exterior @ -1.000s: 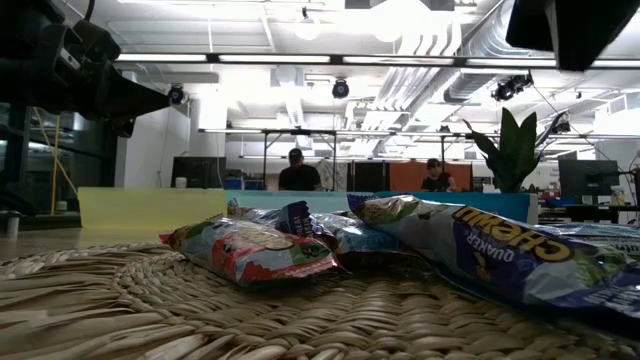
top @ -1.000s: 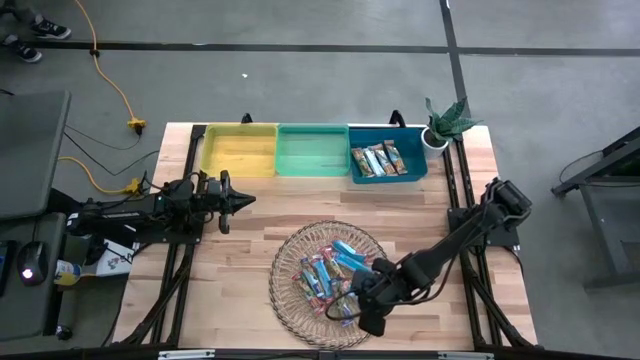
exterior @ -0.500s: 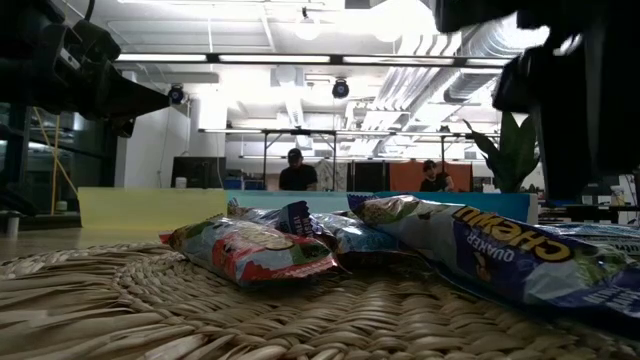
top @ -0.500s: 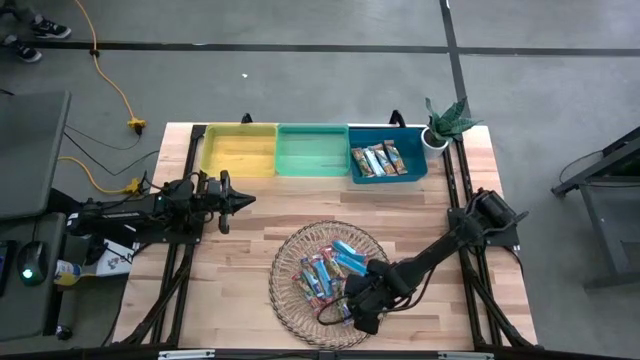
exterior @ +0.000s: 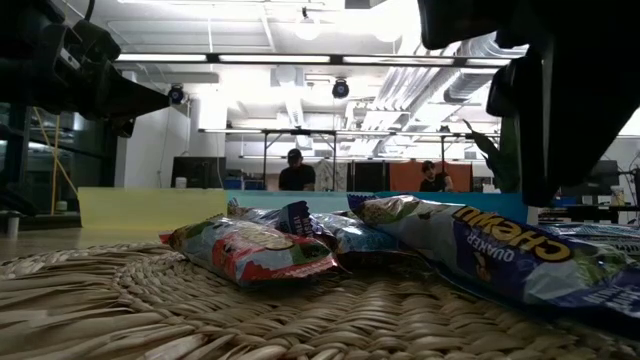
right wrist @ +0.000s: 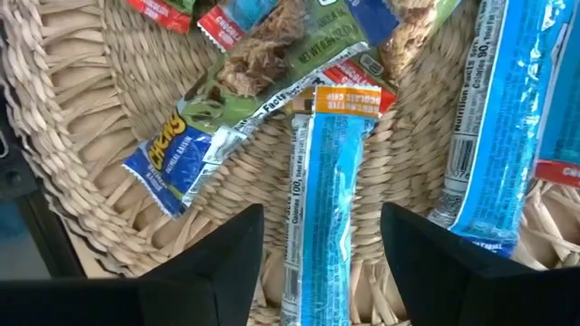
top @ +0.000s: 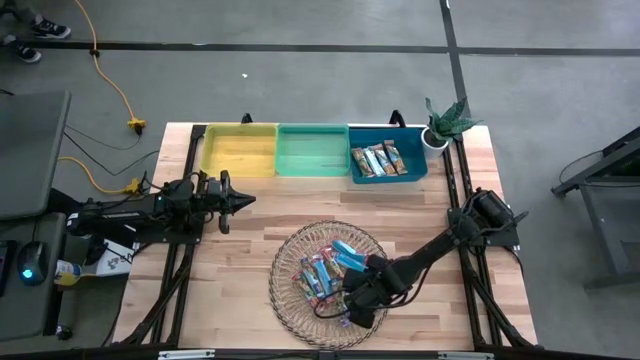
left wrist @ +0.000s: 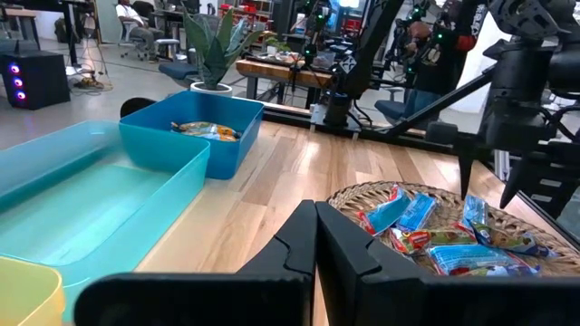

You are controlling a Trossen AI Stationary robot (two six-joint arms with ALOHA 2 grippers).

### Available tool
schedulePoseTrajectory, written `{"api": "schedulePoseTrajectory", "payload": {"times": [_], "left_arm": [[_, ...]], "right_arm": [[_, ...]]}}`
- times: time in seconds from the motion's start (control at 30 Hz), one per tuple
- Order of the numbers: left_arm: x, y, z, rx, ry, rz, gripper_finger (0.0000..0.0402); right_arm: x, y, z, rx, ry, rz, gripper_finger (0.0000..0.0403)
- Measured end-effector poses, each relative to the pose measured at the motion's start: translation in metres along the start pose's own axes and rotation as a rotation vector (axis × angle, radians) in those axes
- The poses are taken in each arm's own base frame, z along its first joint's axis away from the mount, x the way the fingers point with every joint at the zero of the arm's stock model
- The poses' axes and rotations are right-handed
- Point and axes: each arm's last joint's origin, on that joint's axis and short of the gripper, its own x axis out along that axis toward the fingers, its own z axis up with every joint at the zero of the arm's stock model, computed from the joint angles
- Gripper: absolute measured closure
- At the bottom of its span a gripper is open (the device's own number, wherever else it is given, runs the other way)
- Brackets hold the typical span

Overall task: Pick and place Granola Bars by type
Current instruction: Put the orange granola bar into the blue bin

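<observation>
Wicker basket [top: 285, 290] rim, fingers [right wrist: 222, 263] straddling blue bar [right wrist: 319, 208]

Granola Bars [right wrist: 323, 208] — glossy, crinkled foil wrappers. Basket [right wrist: 109, 195] of rough woven straw. Table [top: 245, 250] pale, smooth wood — bins [top: 313, 152] matt plastic.

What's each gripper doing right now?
Left gripper: closed, empty, parked beside the bins.
Right gripper: open, empty, over a blue bar in the basket.

"quaker chewy" upside down on a granola bar wrapper [exterior: 500, 250]; "chewy" on another wrapper [right wrist: 186, 149]
</observation>
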Motion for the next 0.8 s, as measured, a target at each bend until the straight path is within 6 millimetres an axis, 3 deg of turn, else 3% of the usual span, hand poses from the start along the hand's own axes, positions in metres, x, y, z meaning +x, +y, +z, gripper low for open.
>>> {"api": "schedulePoseTrajectory", "payload": {"times": [0.43,0.8], "left_arm": [[0.000,0.000,0.000,0.000,0.000,0.000,0.0401],[0.000,0.000,0.000,0.000,0.000,0.000,0.0401]], "right_arm": [[0.002,0.002,0.002,-0.033,-0.032,0.012,0.0196],[0.025,0.006,0.001,-0.043,0.000,0.018,0.0196]]}}
